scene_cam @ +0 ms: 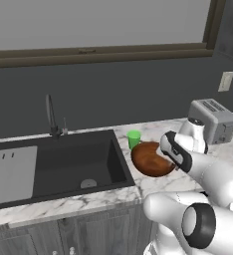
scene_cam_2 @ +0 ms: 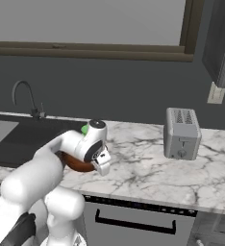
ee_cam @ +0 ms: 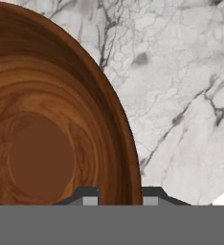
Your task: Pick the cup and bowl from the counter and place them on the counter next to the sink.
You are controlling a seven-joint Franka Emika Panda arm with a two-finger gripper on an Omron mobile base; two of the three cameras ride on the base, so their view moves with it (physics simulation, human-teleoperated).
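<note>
Bowl vs. pincer: in your hand view the bowl (ee_cam: 47, 139) sits on the left, and its rim runs straight down between the two fingertips (ee_cam: 90, 197) of the gripper (ee_cam: 119, 198), one tip inside the rim, one outside.
Pincer state: you have it narrowed and pinching the bowl's rim.
Bowl in the room: from the left base view the bowl (scene_cam: 151, 159) is tilted, just right of the sink (scene_cam: 63, 164), with your arm over its right edge.
Cup: the cup (scene_cam: 134, 139) stands upright just behind the bowl, near the sink's right back corner; whether the two touch you cannot tell.
Surface: the counter (scene_cam_2: 148, 168) is white marble with grey veins, over dark cabinets.
Room: a dark wall with a window sill runs behind.
Around, left to right: faucet (scene_cam: 51, 117) behind the basin, then a toaster (scene_cam_2: 182, 133) well apart on the right, and a wall outlet (scene_cam_2: 215, 92) above it.
In the way: your own wrist covers much of the bowl in the right base view.
</note>
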